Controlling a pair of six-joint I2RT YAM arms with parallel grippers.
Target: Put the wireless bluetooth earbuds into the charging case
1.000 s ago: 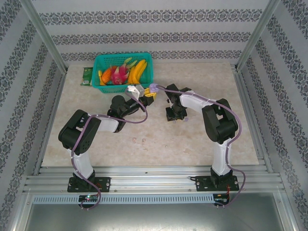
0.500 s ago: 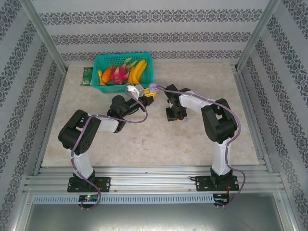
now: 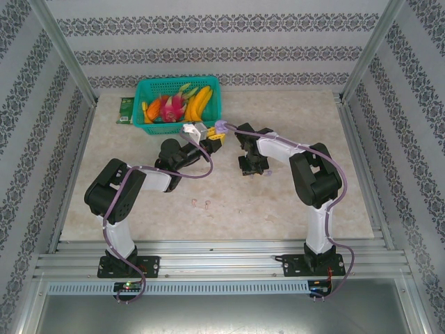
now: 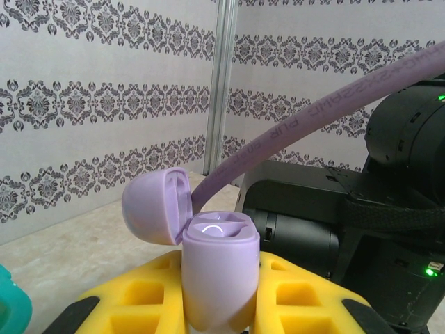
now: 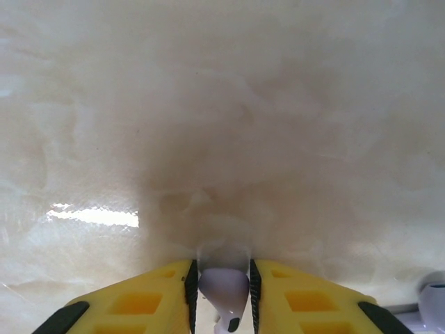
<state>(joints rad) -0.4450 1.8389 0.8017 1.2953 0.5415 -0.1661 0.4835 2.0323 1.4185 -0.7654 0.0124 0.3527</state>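
Our right arm (image 3: 316, 174) has stayed in place since a second ago, jaws narrowing.
Our right gripper (image 5: 222, 275) sits low over the table (image 5: 222, 104), its yellow fingers (image 5: 132, 306) closing around a pale purple earbud (image 5: 224, 287), pads at both its sides. Our left gripper (image 4: 221, 306) is clamped tight round the purple case (image 4: 221, 264), holding it upright with the lid (image 4: 156, 205) flipped open. Two pink earbuds (image 3: 196, 203) lie on the table nearer our bases.

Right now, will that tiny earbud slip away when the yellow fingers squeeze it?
Maybe. The earbud looks smooth and rounded, so it could squirt out of the right gripper. Being tiny, it is probably light, and it might roll on the table.
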